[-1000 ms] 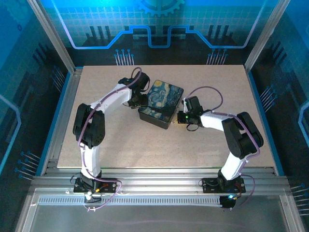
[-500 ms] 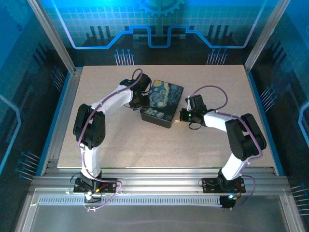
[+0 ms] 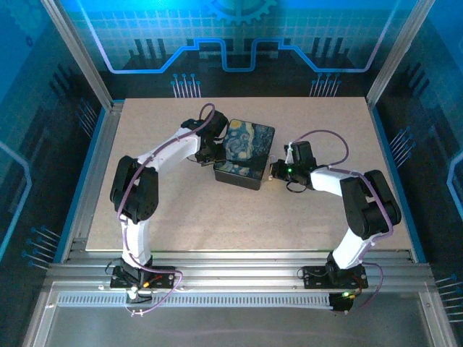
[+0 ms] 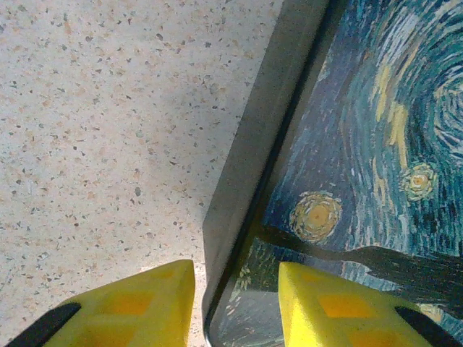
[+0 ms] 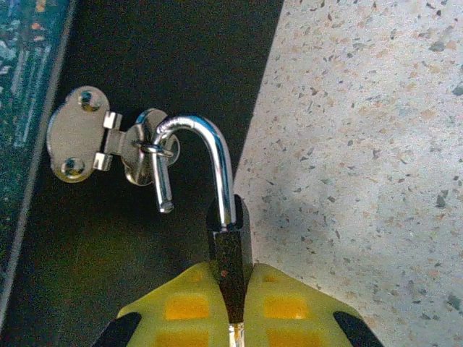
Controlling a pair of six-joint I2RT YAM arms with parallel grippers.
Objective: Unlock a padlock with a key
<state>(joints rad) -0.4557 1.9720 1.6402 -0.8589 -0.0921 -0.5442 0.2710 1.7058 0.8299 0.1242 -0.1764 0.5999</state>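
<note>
Padlock with a dark, narrow body and a curved silver steel shackle hangs at the right-hand side wall of the dark rectangular box with the swirly blue-and-yellow painted lid, which sits near the middle of the speckled beige table, somewhat closer to its far edge. The shackle stands sprung: its long leg runs into the padlock body, while its short leg ends free in the air, and the bend is hooked through the small silver loop of the hinged metal hasp plate fixed to the box wall. The right gripper is nearly closed, its yellow fingers pinching the padlock body from both sides; from above, this gripper sits just beside the box's right wall. The left gripper stands partly open over the box's opposite, left side, straddling a corner of the box: one yellow finger is outside over the bare table, the other over the painted lid. Whether either finger touches the box cannot be told. In the overhead view the left gripper sits against the box's left edge.
</note>
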